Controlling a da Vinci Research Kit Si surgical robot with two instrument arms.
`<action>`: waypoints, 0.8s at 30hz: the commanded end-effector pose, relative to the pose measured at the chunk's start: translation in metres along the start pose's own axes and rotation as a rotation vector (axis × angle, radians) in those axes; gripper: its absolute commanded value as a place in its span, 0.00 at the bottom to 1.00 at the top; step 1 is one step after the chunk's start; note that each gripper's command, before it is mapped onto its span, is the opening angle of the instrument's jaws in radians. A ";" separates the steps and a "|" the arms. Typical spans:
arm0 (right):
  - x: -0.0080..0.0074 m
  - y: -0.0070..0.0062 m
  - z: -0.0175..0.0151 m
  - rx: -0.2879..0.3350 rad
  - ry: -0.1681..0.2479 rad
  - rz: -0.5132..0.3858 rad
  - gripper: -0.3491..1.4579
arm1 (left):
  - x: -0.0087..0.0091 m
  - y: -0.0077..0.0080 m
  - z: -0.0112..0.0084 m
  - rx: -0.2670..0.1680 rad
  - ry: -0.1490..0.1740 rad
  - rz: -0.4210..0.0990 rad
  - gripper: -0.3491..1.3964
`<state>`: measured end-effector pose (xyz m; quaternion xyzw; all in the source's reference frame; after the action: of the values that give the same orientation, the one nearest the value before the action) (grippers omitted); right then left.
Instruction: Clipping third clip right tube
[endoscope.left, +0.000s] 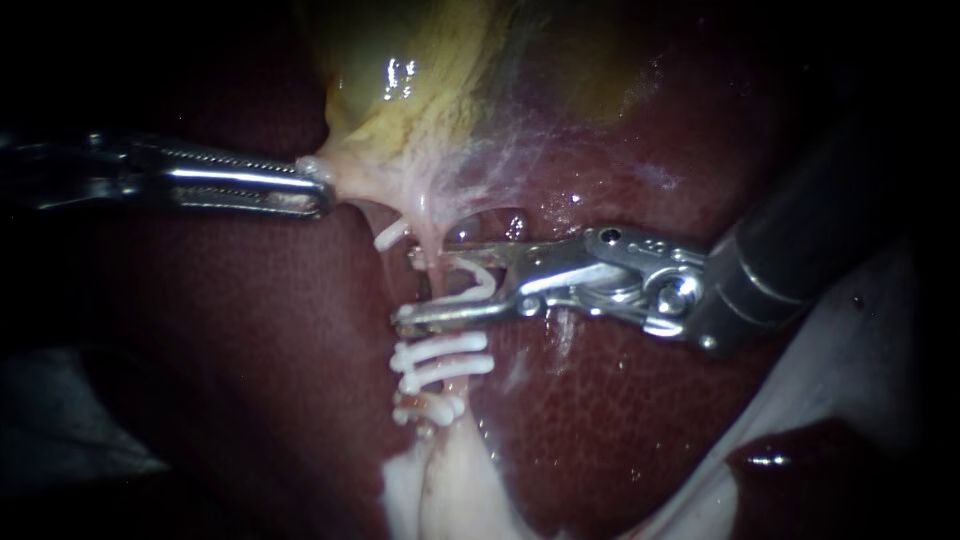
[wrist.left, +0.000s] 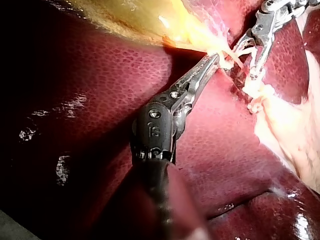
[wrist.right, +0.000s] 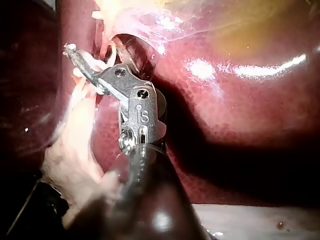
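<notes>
Below the gallbladder (endoscope.left: 420, 90), my right instrument (endoscope.left: 408, 288) straddles the tube (endoscope.left: 430, 232), its jaws wide but holding a white clip (endoscope.left: 485, 285) between them, just above two placed clips (endoscope.left: 445, 358). My left instrument (endoscope.left: 322, 195) is clamped on the gallbladder's neck.

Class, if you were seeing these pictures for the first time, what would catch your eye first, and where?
At the centre of the endoscope view, the metal right instrument holds a white clip in its wide-spread jaws, astride a thin pale tube. Just below sits a stack of white clips on the tube, while the left instrument grips the yellowish gallbladder by its pale neck.
</notes>
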<state>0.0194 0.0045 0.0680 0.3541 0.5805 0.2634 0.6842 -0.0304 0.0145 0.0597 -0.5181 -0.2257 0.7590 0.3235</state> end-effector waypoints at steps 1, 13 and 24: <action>0.0002 -0.0001 0.0001 0.016 0.009 0.011 0.47 | 0.0000 0.0000 0.0000 0.000 0.000 0.000 0.00; 0.0034 -0.0019 -0.0002 0.117 0.108 0.078 0.45 | 0.0000 0.0000 0.0001 0.000 0.000 0.000 0.00; 0.0032 -0.0034 -0.0014 0.132 0.102 0.125 0.05 | 0.0000 -0.0001 0.0001 0.000 0.000 0.000 0.00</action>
<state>0.0183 0.0051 0.0633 0.4222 0.6065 0.2860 0.6100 -0.0304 0.0146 0.0597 -0.5180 -0.2253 0.7591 0.3236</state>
